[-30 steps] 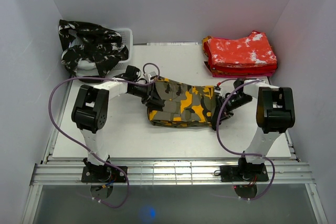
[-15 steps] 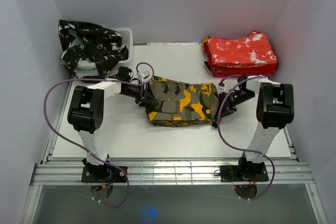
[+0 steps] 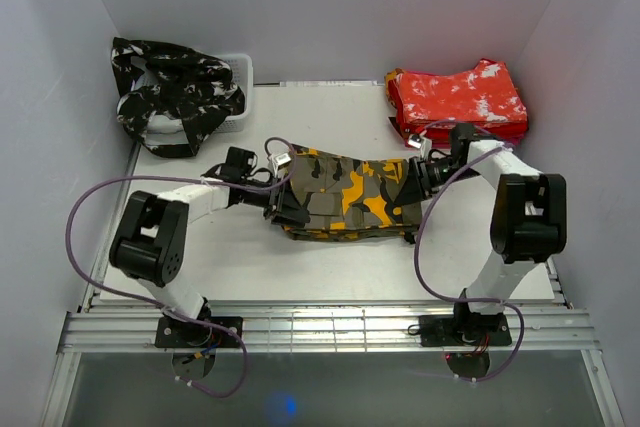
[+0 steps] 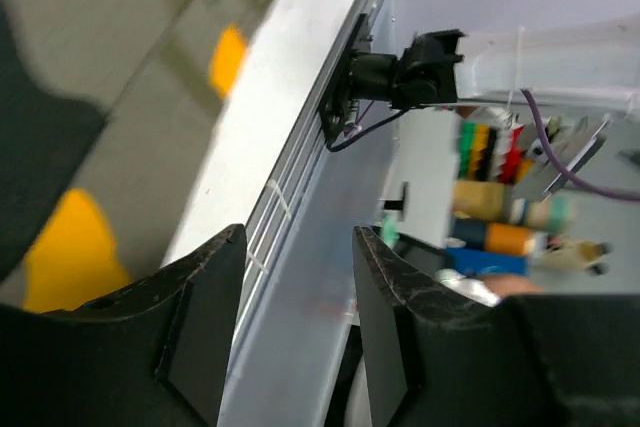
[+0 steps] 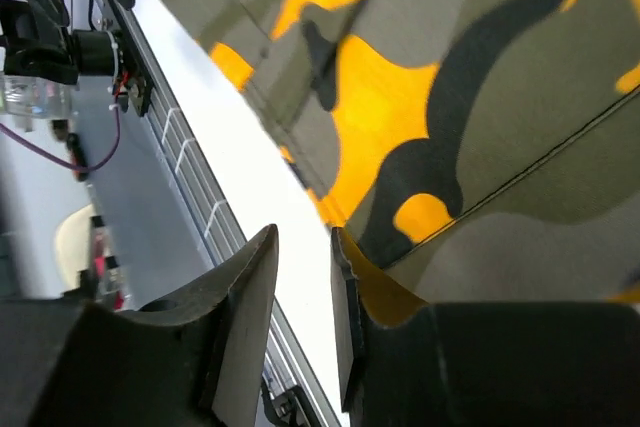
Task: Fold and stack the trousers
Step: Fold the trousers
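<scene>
Left claw [image 4: 300, 247] open, right claw [image 5: 303, 247] barely parted, both empty, one at each end of the folded olive trousers [image 3: 350, 195].
They lie mid-way across the surface [image 3: 250, 267], flanked probably so both ends lift level toward the red stack [image 3: 460, 102] in its far right corner.

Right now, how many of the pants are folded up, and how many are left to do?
Done: the red-and-white trousers lie folded in a pile at the far right. In hand: the olive trousers lie folded in the middle, with the left gripper and right gripper open at either end, holding nothing. Left: putting the olive pair on the pile, and folding the black-and-white trousers heaped over the white bin.
</scene>
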Controlling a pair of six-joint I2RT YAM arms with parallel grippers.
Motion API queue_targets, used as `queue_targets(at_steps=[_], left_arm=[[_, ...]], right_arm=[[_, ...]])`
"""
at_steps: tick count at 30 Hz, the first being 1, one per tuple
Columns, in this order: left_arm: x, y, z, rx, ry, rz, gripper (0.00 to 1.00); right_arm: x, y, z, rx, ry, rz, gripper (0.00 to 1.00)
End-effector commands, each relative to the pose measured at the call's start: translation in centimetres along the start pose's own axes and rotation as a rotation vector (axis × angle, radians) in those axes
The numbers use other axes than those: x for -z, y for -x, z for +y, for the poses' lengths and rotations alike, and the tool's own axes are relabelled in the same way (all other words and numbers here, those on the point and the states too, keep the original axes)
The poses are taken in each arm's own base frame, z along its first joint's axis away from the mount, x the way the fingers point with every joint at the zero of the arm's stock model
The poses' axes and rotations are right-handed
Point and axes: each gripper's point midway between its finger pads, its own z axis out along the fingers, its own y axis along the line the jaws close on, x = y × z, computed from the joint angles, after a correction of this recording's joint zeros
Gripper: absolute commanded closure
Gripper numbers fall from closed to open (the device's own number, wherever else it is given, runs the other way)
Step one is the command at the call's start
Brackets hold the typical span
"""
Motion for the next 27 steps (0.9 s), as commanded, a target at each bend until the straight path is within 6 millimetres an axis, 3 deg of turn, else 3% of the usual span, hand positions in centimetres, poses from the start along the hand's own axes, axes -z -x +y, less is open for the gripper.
queue_targets(at_steps=[1, 3, 4, 6, 10, 13, 17, 18, 20, 21, 24, 27], left_arm=[[-1.2, -1.1, 4.6, 0.237, 0.066, -0.005, 0.43], [-1.3, -1.6, 8.1, 0.343, 0.155, -0.021, 0.44], [-1.6, -2.4, 10.3, 0.412, 0.186, -0.005, 0.44], [-1.3, -2.9, 12.7, 0.471, 0.258, -0.011, 0.44], [-0.9, -2.8, 13.9, 0.453, 0.304, -0.003, 0.44], [-0.6, -0.9, 11.2, 0.332, 0.228, -0.006, 0.44], [1.2, 3.3, 2.9, -0.019, 0.088, -0.067, 0.38], [2.1, 5.2, -0.1, -0.140, 0.072, -0.111, 0.36], [2.9, 7.2, -2.5, -0.237, 0.065, -0.152, 0.32], [3.4, 9.3, -4.5, -0.321, 0.062, -0.185, 0.30], [3.5, 13.1, -4.8, -0.395, 0.119, -0.256, 0.26], [3.0, 16.5, -3.3, -0.382, 0.148, -0.294, 0.26]], right_arm=[[-3.0, -4.2, -3.3, -0.166, 0.000, 0.091, 0.66], [-3.8, -5.7, -5.2, -0.184, -0.037, 0.111, 0.66], [-4.2, -7.3, -6.3, -0.234, -0.058, 0.144, 0.67], [-4.5, -8.1, -7.4, -0.257, -0.083, 0.155, 0.67], [-4.4, -8.7, -8.1, -0.260, -0.116, 0.181, 0.67], [-3.5, -7.8, -7.0, -0.217, -0.111, 0.179, 0.68], [-0.8, -4.1, -4.0, -0.039, -0.110, 0.123, 0.69], [0.0, -2.0, -3.4, 0.032, -0.120, 0.086, 0.67], [1.3, 0.7, -1.5, 0.116, -0.118, 0.017, 0.61], [2.0, 2.8, -0.8, 0.148, -0.126, -0.025, 0.46], [2.8, 6.7, -0.2, 0.216, -0.149, -0.135, 0.28], [2.8, 9.7, -1.1, 0.229, -0.168, -0.224, 0.16]])
